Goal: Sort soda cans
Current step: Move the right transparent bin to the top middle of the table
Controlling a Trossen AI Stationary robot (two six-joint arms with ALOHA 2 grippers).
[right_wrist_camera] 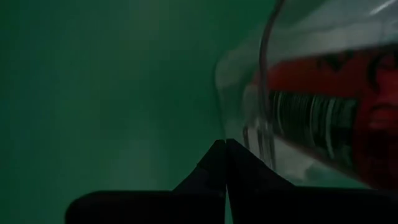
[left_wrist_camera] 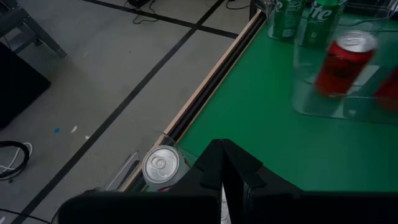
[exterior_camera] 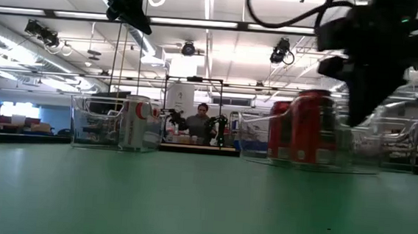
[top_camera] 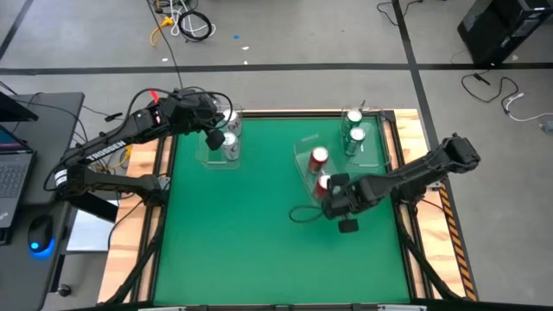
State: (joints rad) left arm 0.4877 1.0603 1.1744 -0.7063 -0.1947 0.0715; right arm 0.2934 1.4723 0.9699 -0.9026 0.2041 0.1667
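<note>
While both pairs of dark fingers sit pressed together holding nothing, the left gripper (top_camera: 216,138) hangs over a clear plastic tray (top_camera: 210,158) with two silver-grey cans (top_camera: 230,147) at the green mat's (top_camera: 259,233) far left. The right gripper (top_camera: 333,205) lies just beside the middle tray (top_camera: 302,155), whose curved clear wall holds two glossy red cans (top_camera: 319,158). Two green cans (top_camera: 353,138) stand in the far right tray (top_camera: 380,142).

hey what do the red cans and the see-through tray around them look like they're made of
Red cans: likely thin metal, judging by the shiny silver tops and glossy printed sides. Tray: seems clear rigid plastic, since the cans show through its walls and the edges catch glare. Neither can be confirmed by look alone.
</note>
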